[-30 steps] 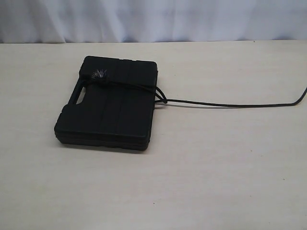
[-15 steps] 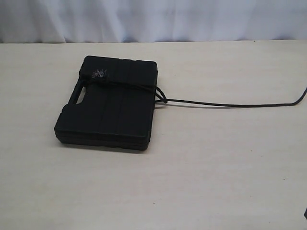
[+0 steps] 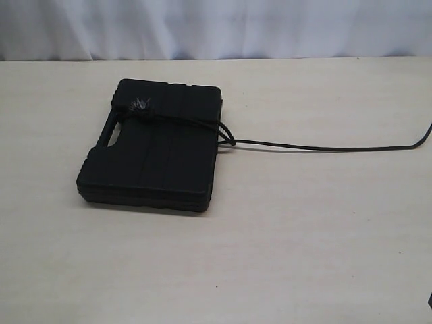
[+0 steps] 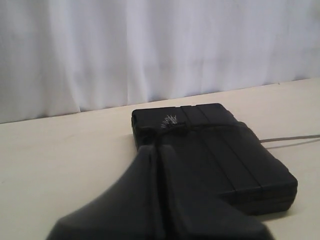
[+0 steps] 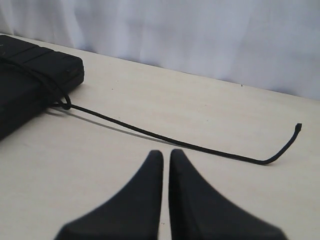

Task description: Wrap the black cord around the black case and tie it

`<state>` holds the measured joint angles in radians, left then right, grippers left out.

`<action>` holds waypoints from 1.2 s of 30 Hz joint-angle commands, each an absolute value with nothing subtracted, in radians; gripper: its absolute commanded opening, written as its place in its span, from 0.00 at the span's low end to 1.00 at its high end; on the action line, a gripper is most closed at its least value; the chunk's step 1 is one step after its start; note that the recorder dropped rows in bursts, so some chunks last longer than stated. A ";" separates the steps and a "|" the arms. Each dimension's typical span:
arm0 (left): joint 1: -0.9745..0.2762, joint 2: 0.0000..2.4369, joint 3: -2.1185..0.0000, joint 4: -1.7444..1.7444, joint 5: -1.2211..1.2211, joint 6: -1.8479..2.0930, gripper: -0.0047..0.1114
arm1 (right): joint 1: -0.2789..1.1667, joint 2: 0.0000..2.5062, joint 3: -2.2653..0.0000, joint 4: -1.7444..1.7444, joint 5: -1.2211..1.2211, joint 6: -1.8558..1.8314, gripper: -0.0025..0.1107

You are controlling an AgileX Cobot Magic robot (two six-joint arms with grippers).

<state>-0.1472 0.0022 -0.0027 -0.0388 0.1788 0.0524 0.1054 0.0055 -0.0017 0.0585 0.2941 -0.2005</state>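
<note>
Lying flat on the pale counter point(image 3: 283, 256), the black case point(image 3: 152, 148) has the black cord point(image 3: 324, 147) drawn across its top; the frayed grey tuft point(image 3: 140, 104) of the cord sits on the lid near the handle cutout point(image 3: 112, 136); from there the cord crosses to the case's right edge, forms a small loop point(image 3: 227, 135) against that side, and trails rightward over the counter to its upturned end point(image 5: 298, 126); the left end effector point(image 4: 157, 150) is closed and empty, pointed toward the case; the right end effector point(image 5: 166, 152) is likewise closed and empty, apart from the cord lying ahead of it; a white curtain point(image 3: 216, 27) hangs behind.
</note>
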 commanded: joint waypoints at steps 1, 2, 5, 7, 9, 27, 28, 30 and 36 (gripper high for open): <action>-0.102 0.000 0.000 -0.042 0.276 0.053 0.04 | 0.105 0.000 0.000 0.054 0.284 -0.212 0.06; -0.089 0.000 0.000 -0.042 0.310 0.053 0.04 | 0.105 0.000 0.000 0.054 0.282 -0.212 0.06; -0.056 0.000 0.000 -0.042 0.302 0.053 0.04 | 0.105 0.000 0.000 0.054 0.282 -0.212 0.06; -0.045 0.000 0.000 -0.042 0.302 0.053 0.04 | 0.105 0.000 0.000 0.051 0.282 -0.212 0.06; -0.045 0.000 0.000 -0.049 0.302 0.053 0.04 | 0.102 0.000 0.000 0.021 0.282 -0.212 0.06; -0.030 0.000 0.000 -0.065 0.304 0.053 0.04 | 0.034 0.000 0.000 0.022 0.282 -0.212 0.06; -0.017 0.000 0.000 -0.065 0.302 0.053 0.04 | 0.034 0.000 0.000 0.022 0.282 -0.212 0.06; 0.005 0.000 0.000 -0.065 0.302 0.053 0.04 | 0.034 0.000 0.000 0.022 0.282 -0.212 0.06; 0.014 0.000 0.000 -0.065 0.302 0.053 0.04 | -0.004 0.000 0.000 0.009 0.282 -0.212 0.06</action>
